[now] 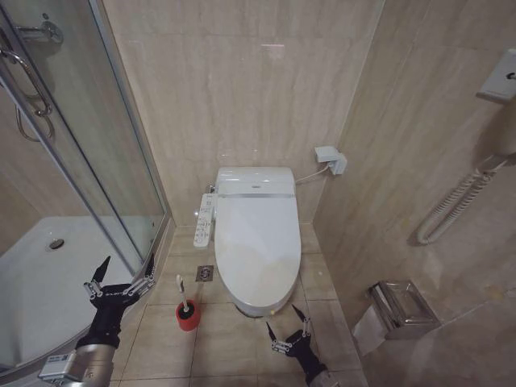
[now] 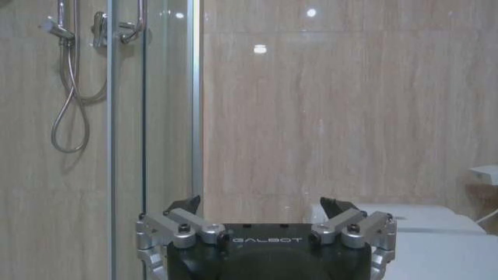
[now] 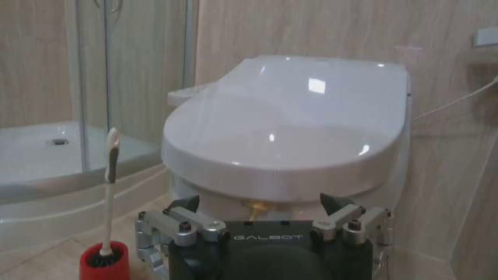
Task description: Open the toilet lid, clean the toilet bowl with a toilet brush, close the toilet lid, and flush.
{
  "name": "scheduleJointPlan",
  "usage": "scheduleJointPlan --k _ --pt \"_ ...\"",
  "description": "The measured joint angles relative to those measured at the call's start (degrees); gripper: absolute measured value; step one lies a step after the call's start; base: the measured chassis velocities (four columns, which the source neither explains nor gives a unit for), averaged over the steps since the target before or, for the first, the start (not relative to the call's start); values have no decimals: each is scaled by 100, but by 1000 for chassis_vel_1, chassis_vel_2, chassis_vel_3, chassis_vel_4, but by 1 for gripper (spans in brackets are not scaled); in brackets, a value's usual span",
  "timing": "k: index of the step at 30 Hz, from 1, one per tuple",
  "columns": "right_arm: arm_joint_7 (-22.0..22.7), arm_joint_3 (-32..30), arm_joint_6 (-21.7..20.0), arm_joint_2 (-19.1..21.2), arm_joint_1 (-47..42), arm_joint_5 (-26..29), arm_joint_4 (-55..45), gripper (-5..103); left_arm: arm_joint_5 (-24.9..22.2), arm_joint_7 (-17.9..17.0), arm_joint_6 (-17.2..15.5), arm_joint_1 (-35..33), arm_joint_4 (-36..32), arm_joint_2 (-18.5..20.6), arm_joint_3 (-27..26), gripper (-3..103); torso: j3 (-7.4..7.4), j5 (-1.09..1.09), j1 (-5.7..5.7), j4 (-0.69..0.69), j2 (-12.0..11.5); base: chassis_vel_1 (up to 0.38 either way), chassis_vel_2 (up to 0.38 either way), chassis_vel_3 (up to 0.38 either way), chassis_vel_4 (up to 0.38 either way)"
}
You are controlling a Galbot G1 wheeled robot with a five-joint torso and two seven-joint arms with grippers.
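The white toilet lid (image 1: 258,246) lies shut over the toilet bowl (image 1: 256,308), and it shows close up as the toilet lid (image 3: 288,125) in the right wrist view. The toilet brush (image 1: 182,292) stands upright in its red holder cup (image 1: 188,315) on the floor left of the bowl; the brush (image 3: 109,186) and cup (image 3: 104,265) also appear in the right wrist view. My left gripper (image 1: 122,272) is open, raised left of the brush, empty. My right gripper (image 1: 288,322) is open low in front of the bowl, empty.
A glass shower enclosure (image 1: 76,185) and its white tray (image 1: 48,282) fill the left side. A button panel (image 1: 205,219) hangs beside the bowl. The right wall carries a paper holder (image 1: 401,308) and a corded handset (image 1: 459,201). A floor drain (image 1: 205,273) sits by the brush.
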State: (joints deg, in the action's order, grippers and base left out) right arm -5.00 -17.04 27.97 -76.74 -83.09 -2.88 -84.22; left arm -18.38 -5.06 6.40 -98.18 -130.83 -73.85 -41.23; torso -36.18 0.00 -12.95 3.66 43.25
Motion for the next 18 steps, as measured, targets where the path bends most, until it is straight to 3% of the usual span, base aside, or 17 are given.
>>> scheduleJointPlan --k 18 --pt "12 109 22 27 399 61 499 100 0 0 0 0 0 0 0 100 0 0 0 0 0 0 0 0 0"
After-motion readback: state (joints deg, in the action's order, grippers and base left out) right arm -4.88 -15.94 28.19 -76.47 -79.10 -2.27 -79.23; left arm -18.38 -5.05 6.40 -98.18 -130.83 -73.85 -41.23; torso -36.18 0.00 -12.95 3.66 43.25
